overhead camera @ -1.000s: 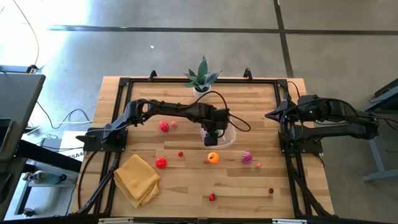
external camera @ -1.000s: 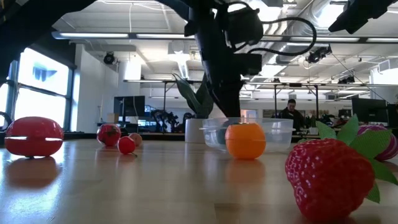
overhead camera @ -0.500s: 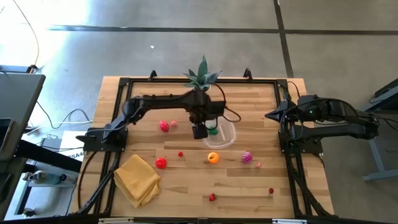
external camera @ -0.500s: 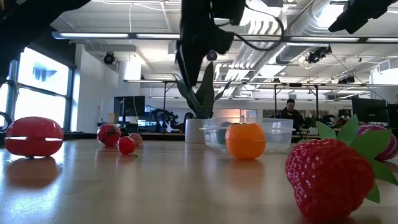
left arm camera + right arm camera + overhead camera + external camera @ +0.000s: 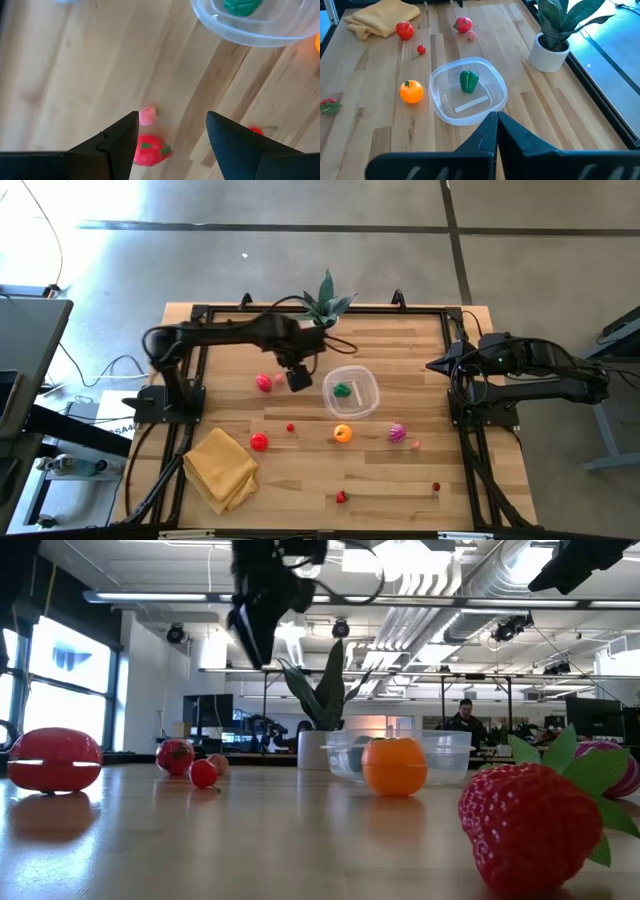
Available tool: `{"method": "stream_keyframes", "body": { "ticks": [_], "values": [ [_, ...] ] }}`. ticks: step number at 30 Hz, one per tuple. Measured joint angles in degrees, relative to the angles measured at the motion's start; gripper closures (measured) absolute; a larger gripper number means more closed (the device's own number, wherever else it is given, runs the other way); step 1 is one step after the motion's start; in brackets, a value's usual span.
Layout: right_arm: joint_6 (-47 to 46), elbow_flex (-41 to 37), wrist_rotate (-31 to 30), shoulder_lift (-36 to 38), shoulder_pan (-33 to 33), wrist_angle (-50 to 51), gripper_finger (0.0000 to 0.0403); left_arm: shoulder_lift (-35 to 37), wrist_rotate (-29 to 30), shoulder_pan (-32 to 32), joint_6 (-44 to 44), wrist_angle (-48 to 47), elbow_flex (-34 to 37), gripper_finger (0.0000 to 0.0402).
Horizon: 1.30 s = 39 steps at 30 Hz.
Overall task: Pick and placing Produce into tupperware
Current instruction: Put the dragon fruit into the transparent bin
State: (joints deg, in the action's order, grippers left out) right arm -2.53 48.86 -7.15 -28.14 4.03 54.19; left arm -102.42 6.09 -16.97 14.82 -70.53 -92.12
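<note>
- Two dark arms worked a wooden table (image 5: 400, 480); the left arm reached across its far half, the right arm waited folded at the right edge.
- Yellow cloth (image 5: 220, 468) lay folded near the front left corner.
- Potted plant (image 5: 325, 305) stood at the far edge, just behind the tub.
- Tupperware (image 5: 351, 392), clear with a whitish rim, sat upright and open near the table's middle, mouth up, its slightly longer side running roughly left to right across the table.
- Left gripper (image 5: 298, 378) hung above the table between the tub and the two red-pink pieces, fingers (image 5: 115, 145) apart and holding nothing.
- Right gripper (image 5: 432, 365) was at the right edge, fingers pressed together, empty.
- Orange fruit (image 5: 343, 434) sat in front of the tub, stalk end up in the right wrist view.
- Magenta piece (image 5: 397, 432) lay to the right of the orange.
- Red tomato (image 5: 259, 442) rested just beside the cloth.
- Red piece (image 5: 264, 383) with a green top touched a small pink one (image 5: 146, 115), left of the tub.
- Green pepper (image 5: 343, 390) lay inside the tub, long axis roughly left to right.
- Strawberry (image 5: 341, 497) lay near the front edge.
</note>
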Motion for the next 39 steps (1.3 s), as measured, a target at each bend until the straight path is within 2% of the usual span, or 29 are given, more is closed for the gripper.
{"method": "stream_keyframes", "body": {
  "ticks": [2, 5, 9, 16, 24, 33, 39],
  "values": [
    [0.0, 0.0, 0.0, 0.0, 0.0, 0.0, 0.0403, 4.1, -0.3, -1.2, 4.9, 4.9, 7.4, 0.0181],
    [0.0, 0.0, 0.0, 0.0, 0.0, 0.0, 0.0403, 9.8, 1.8, -2.3, 17.0, 11.3, 17.0, 0.0181],
    [0.0, 0.0, 0.0, 0.0, 0.0, 0.0, 0.0403, 14.8, 4.0, -2.3, 32.4, 14.4, 24.9, 0.0181],
    [0.0, 0.0, 0.0, 0.0, 0.0, 0.0, 0.0403, 17.8, 5.9, -2.7, 53.3, 13.7, 28.8, 0.0181],
    [0.0, 0.0, 0.0, 0.0, 0.0, 0.0, 0.0403, 17.3, -0.6, -2.6, 76.2, 11.0, 31.3, 0.0181],
    [0.0, 0.0, 0.0, 0.0, 0.0, 0.0, 0.0403, 17.3, -1.1, -2.5, 83.1, 14.0, 35.0, 0.0181],
    [0.0, 0.0, 0.0, 0.0, 0.0, 0.0, 0.0403, 17.3, -1.1, -2.5, 84.2, 17.8, 37.7, 0.0181]
  ]
}}
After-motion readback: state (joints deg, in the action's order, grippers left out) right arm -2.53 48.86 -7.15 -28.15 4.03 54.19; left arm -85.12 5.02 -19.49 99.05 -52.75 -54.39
